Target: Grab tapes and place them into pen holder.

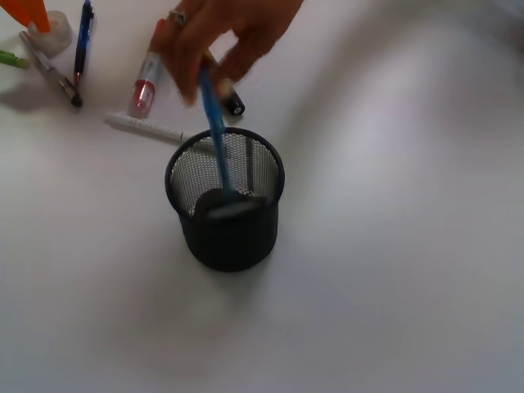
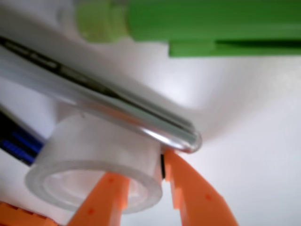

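In the wrist view the translucent whitish tape [image 2: 94,146] lies on the white table, pressed against a silver pen [image 2: 117,108]. My orange gripper [image 2: 141,169] pinches the roll's wall, one finger inside the ring and the other outside. The front view shows this tape [image 1: 56,34] at the far top left, under the orange gripper [image 1: 31,12]. The black mesh pen holder [image 1: 225,237] stands upright mid-table, far from the gripper. Something dark grey [image 1: 233,205] lies inside it; I cannot tell what. No other tapes are clearly visible.
A person's hand [image 1: 221,37] holds a blue pen [image 1: 214,123] dipped into the holder. Pens and markers lie around the tape: green marker [image 2: 211,23], blue pen [image 1: 83,37], pink-capped marker [image 1: 145,82], white marker [image 1: 147,128]. A marker with a black end [image 1: 235,104] sits behind the holder.
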